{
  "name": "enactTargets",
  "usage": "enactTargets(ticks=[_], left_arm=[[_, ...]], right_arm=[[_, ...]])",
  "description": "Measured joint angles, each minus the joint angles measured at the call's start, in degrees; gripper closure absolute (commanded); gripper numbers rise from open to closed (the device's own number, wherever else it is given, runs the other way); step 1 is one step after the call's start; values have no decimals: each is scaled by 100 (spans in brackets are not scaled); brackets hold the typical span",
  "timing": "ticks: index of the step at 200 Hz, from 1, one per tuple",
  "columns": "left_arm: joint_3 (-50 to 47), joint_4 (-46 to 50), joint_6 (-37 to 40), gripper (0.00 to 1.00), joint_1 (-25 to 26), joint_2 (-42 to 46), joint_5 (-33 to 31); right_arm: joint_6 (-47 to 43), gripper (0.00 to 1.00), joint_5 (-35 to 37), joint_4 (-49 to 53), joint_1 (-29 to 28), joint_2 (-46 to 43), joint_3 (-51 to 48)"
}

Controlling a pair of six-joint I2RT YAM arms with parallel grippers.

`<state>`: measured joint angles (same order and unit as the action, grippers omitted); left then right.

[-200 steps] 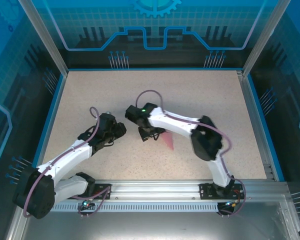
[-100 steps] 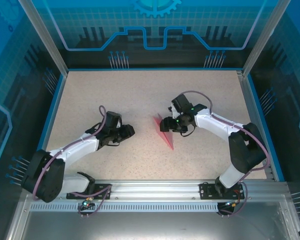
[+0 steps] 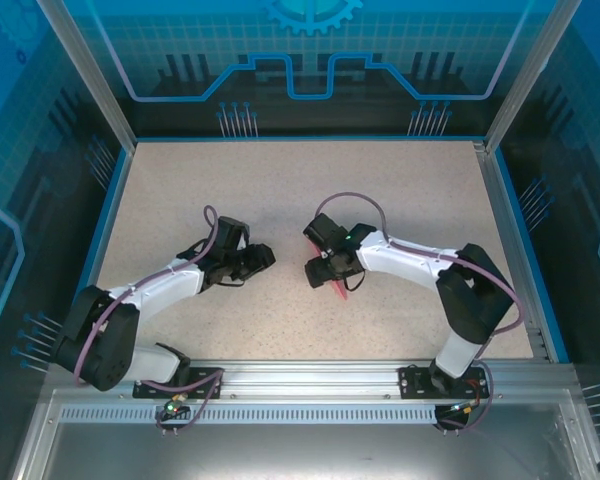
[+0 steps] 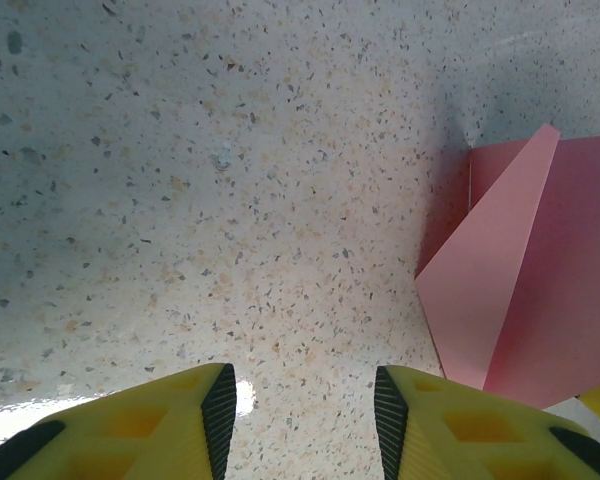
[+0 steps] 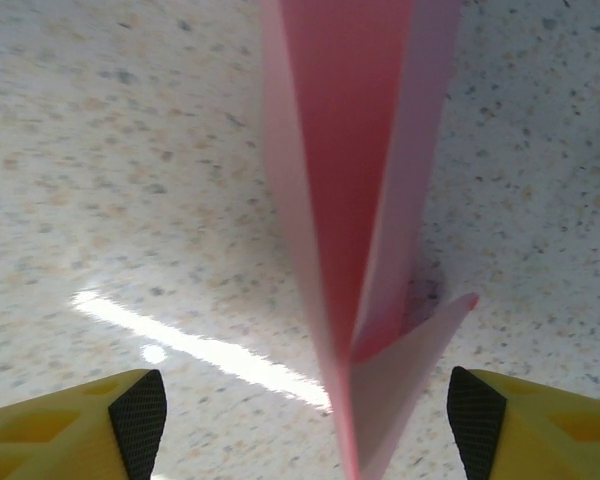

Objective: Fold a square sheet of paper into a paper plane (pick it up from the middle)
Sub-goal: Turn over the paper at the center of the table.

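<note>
rail (image 3: 310, 376): we see the metal rail along the near edge of the table (image 3: 280, 180), with both arm bases bolted to it.
left arm (image 3: 150, 295): it reaches from the near left corner up and to the right, low over the speckled top.
right arm (image 3: 420, 262): it rises from the near right base, bends at the elbow and stretches left toward the middle.
left gripper (image 3: 258, 262): it sits just left of centre, pointing at the right gripper. in its wrist view (image 4: 302, 410) we see the yellow fingers with black pads (image 4: 220, 405) standing apart, bare table between them and nothing held.
right gripper (image 3: 322, 270): it sits just right of centre, over the paper. in its wrist view (image 5: 308, 420) the fingers are spread wide, one at each lower corner, and the pads (image 5: 140, 415) touch nothing.
paper plane (image 3: 342, 287): we find the pink folded paper on the table at the middle, mostly under the right gripper from above. the right wrist view (image 5: 360, 150) shows it between the spread fingers, its folded sides raised and clear of both pads. the left wrist view (image 4: 520, 290) shows it ahead and to the right of the left fingers, apart from them.
back wall (image 3: 310, 60): blue patterned panels close the far side.
</note>
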<state>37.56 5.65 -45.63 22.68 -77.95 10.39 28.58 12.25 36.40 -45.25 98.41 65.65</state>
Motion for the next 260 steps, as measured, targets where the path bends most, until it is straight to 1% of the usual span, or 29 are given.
enactTargets(ticks=[14, 25, 39, 87, 98, 109, 131, 161, 173, 189, 197, 216, 234, 251, 260], left_arm=[[0, 9, 0, 56, 0, 2, -2], [0, 13, 0, 56, 0, 20, -2], [0, 44, 2, 56, 0, 72, -4], [0, 116, 2, 55, 0, 155, -15], [0, 140, 2, 55, 0, 157, -31], [0, 157, 4, 55, 0, 157, -48], [0, 181, 4, 55, 0, 157, -76], [0, 299, 4, 55, 0, 208, -254], [0, 376, 4, 55, 0, 286, -376], [0, 483, 2, 55, 0, 492, -616], [-2, 525, 0, 55, 0, 623, -730], [-17, 627, 2, 54, -2, 946, -999], [-17, 767, 9, 54, -9, 1180, -1233], [-20, 887, 31, 53, -33, 1320, -1386], [-24, 953, 52, 52, -52, 1388, -1445]], right_arm=[[-15, 29, 155, 33, 2, 122, -2], [4, 38, 243, 44, 0, 199, -2], [-20, 44, 308, 44, 2, 282, -2], [44, 77, 566, 127, -11, 413, 31], [83, 80, 669, 168, -13, 413, 61], [96, 85, 789, 223, -13, 413, 103], [256, 87, 1189, 496, -33, 413, 271], [704, 86, 1943, 1217, -136, 466, 852], [931, 86, 2116, 1534, -162, 658, 1233], [1209, 85, 2275, 1880, -203, 1147, 1777], [1335, 83, 2317, 2055, -245, 1451, 2028], [1550, 83, 2350, 2411, -413, 2146, 2516], [1694, 81, 2312, 2662, -605, 2608, 2815], [1770, 76, 2177, 2822, -772, 2841, 3036], [1742, 69, 2063, 2813, -833, 2859, 3084]])
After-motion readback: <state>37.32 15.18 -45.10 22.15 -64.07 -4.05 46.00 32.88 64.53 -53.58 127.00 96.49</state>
